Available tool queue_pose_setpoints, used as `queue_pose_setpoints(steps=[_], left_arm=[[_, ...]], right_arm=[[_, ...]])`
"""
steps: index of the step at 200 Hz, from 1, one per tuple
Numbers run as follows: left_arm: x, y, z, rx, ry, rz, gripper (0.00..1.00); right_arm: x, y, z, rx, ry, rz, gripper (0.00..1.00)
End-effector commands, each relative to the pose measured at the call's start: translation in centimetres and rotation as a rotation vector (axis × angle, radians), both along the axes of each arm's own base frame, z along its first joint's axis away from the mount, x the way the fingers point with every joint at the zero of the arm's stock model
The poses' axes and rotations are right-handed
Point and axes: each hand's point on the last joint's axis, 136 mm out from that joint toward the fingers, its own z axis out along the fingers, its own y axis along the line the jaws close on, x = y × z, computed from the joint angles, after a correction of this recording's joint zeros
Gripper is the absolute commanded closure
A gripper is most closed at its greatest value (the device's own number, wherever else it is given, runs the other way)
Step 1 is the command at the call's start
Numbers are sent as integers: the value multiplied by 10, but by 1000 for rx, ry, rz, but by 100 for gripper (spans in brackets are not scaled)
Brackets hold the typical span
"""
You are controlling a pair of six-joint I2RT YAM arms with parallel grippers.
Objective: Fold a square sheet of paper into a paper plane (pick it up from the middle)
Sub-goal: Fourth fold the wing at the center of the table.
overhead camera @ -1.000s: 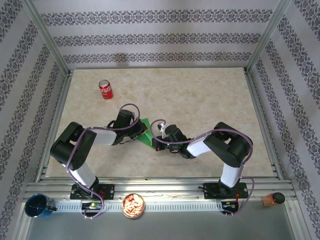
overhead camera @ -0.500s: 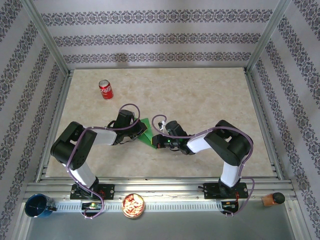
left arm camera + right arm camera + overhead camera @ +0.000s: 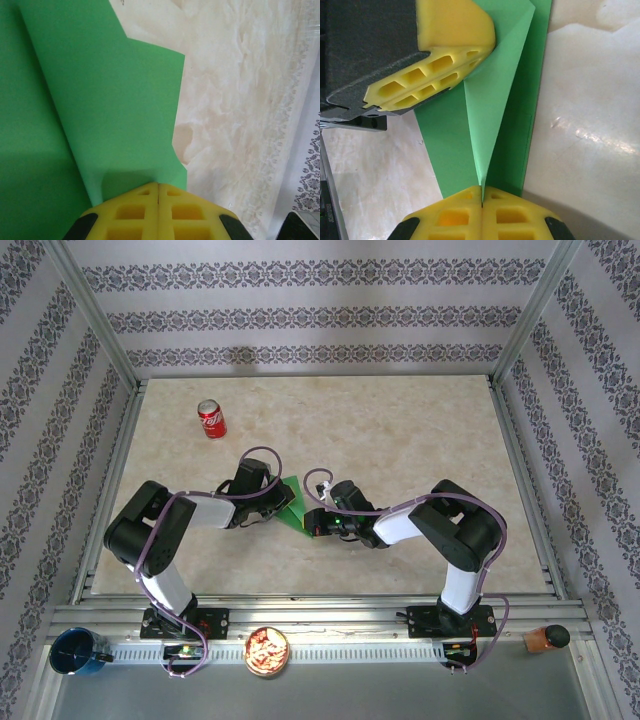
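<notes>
Green, bright and thin: square sheet of paper [image 3: 292,502], already folded partway into a narrower strip, lying mid-counter between the two arms on the pale marbled counter [image 3: 400,440], well apart from the red soda can [image 3: 211,419] at the far left.

Left fingers [image 3: 131,216], yellow pads pressed together, tips resting on a lighter, raised flap at one end of the strip; no telling whether paper is caught between them. Right fingers [image 3: 451,220], likewise pressed together, set at the opposite end, with the sharp point of the raised crease running straight into their seam, so probably nipped on the fold.

From the right wrist: long axis of the strip leading directly away from the right fingers toward the left fingers, crease stretched between the two.

Judged mid-fold, plane not yet formed. Next press best drawn along that crease, both arms equally near. Risk of flap springing back, or sheet sliding, on release of either end.
</notes>
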Motion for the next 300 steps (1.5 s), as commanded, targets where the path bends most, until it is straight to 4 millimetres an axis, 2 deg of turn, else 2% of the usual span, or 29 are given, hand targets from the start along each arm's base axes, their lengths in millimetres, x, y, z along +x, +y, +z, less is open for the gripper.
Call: queue_pose_setpoints(steps=[1, 66, 91, 104, 147, 180, 197, 240, 274, 300], left_arm=[[-3, -1, -9, 36, 20, -28, 100], [-7, -2, -20, 45, 50, -45, 100], [-9, -2, -23, 49, 59, -55, 100], [-11, -1, -25, 53, 64, -62, 100], [-16, 0, -29, 56, 70, -73, 100], [-18, 0, -31, 54, 73, -74, 100], [-19, 0, -32, 53, 74, -78, 100], [-20, 1, -31, 54, 75, -77, 100], [-21, 1, -32, 56, 74, -76, 100], [-20, 1, -32, 49, 74, -74, 100]], right_arm=[[-19, -19, -39, -125, 115, -6, 95], [-19, -19, -38, -126, 120, -6, 93], [-18, -18, -34, -118, 117, -7, 88], [-17, -16, -27, -108, 111, -7, 81], [-16, -12, 0, -58, 94, 7, 72], [-17, -15, 4, -55, 133, 0, 72], [-18, -14, 6, -43, 145, 6, 76], [-21, -13, 8, -17, 189, 6, 74], [-11, -12, 22, 18, 181, -9, 71], [-6, -10, 23, 21, 212, -9, 69]])
